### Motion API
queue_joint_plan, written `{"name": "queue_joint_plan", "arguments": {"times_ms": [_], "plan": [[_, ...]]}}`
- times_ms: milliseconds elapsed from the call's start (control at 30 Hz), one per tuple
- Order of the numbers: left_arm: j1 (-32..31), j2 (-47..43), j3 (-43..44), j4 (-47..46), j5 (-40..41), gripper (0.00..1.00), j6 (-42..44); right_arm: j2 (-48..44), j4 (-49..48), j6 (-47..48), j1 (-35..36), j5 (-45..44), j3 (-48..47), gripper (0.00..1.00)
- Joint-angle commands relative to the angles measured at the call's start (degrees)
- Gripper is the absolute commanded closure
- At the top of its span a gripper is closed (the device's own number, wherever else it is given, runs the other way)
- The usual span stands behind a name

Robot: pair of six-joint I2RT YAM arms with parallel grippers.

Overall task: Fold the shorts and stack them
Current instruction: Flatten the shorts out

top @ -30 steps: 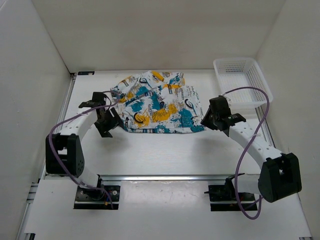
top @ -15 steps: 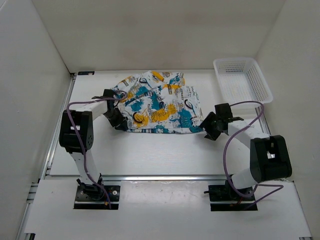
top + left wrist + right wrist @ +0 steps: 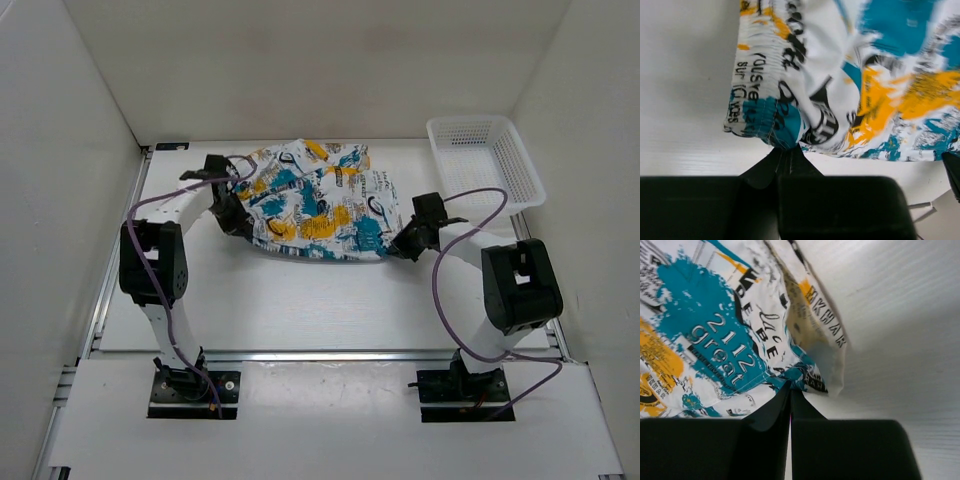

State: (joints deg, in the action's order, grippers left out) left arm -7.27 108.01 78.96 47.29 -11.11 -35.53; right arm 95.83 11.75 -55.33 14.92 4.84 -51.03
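Note:
The shorts [image 3: 315, 205], white with teal, yellow-orange and black print, lie spread at the back middle of the table. My left gripper [image 3: 232, 222] is shut on the shorts at their near left corner, by the elastic waistband [image 3: 757, 95]; its tips [image 3: 787, 150] pinch the cloth edge. My right gripper [image 3: 402, 248] is shut on the shorts at their near right corner, the fingertips [image 3: 790, 387] closed on a teal-printed hem [image 3: 805, 375]. The pinched corners look slightly raised off the table.
A white mesh basket [image 3: 485, 165] stands at the back right, beside the shorts. White walls enclose the table on three sides. Purple cables loop from both arms. The arm bases [image 3: 190, 385] sit on the rail at the near edge.
Both grippers moved in to the near corners of the shorts and shut on the cloth. The shorts' near edge has drawn slightly inward and lifted.

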Motion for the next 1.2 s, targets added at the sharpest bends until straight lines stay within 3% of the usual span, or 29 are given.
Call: {"name": "queue_joint_plan", "arguments": {"times_ms": [0, 133, 233, 267, 333, 367, 433, 500, 533, 600, 633, 900, 933, 1033, 1167], "plan": [[0.0, -4.5, 12.3, 7.9, 3.3, 0.9, 5.7, -4.4, 2.9, 0.0, -0.1, -5.1, -6.0, 1.0], [0.0, -7.2, 21.1, 14.7, 4.8, 0.9, 8.8, -11.4, 5.9, 2.1, 1.2, -8.3, -7.8, 1.0], [0.0, -11.5, 19.2, 15.9, 6.9, 0.9, 10.1, -18.1, 6.7, 4.2, 2.3, -11.3, -3.9, 1.0], [0.0, -12.6, 17.7, 16.8, 7.4, 0.85, 10.1, -19.8, 7.2, 4.9, 3.2, -11.9, -2.2, 1.0], [0.0, -16.1, 10.0, 15.8, 5.5, 0.53, 10.9, -24.0, 8.0, 6.5, 4.2, -13.2, 1.8, 1.0], [0.0, -17.5, 6.3, 14.7, 3.0, 0.24, 10.9, -25.2, 8.6, 6.5, 4.9, -13.7, 6.5, 1.0], [-0.6, -20.2, -3.6, 10.0, 2.0, 0.13, 9.7, -27.6, 8.6, 5.8, 4.9, -13.1, 11.4, 1.0], [-0.6, -20.8, -8.5, 7.7, 2.0, 0.13, 8.3, -29.1, 8.6, 3.9, 4.9, -12.3, 16.3, 0.95], [-0.6, -20.8, -10.1, 6.3, 2.0, 0.14, 7.8, -29.6, 8.6, 3.2, 4.9, -12.3, 17.4, 0.81], [-0.6, -21.3, -13.4, 5.8, 2.0, 0.17, 6.4, -31.6, 8.6, 2.5, 4.9, -12.3, 18.9, 0.68], [-0.6, -22.2, -14.0, 5.2, 2.5, 0.17, 5.7, -32.3, 9.3, 2.5, 4.9, -12.3, 19.5, 0.57], [-0.6, -25.1, -19.3, 0.0, 4.5, 0.16, 0.4, -38.3, 14.4, 6.1, 4.9, -15.1, 18.2, 0.45], [-0.6, -24.3, -20.0, -1.1, 4.5, 0.16, 0.4, -38.9, 15.1, 5.6, 4.9, -15.1, 18.2, 0.45], [-0.6, -19.2, -18.4, -3.4, 3.9, 0.16, -0.3, -39.4, 15.1, 4.3, 4.3, -13.5, 18.2, 0.33], [-0.6, -11.3, -13.1, -5.3, 2.4, 0.05, -0.3, -39.9, 15.1, 3.7, 3.6, -10.9, 19.5, 0.25]]}}
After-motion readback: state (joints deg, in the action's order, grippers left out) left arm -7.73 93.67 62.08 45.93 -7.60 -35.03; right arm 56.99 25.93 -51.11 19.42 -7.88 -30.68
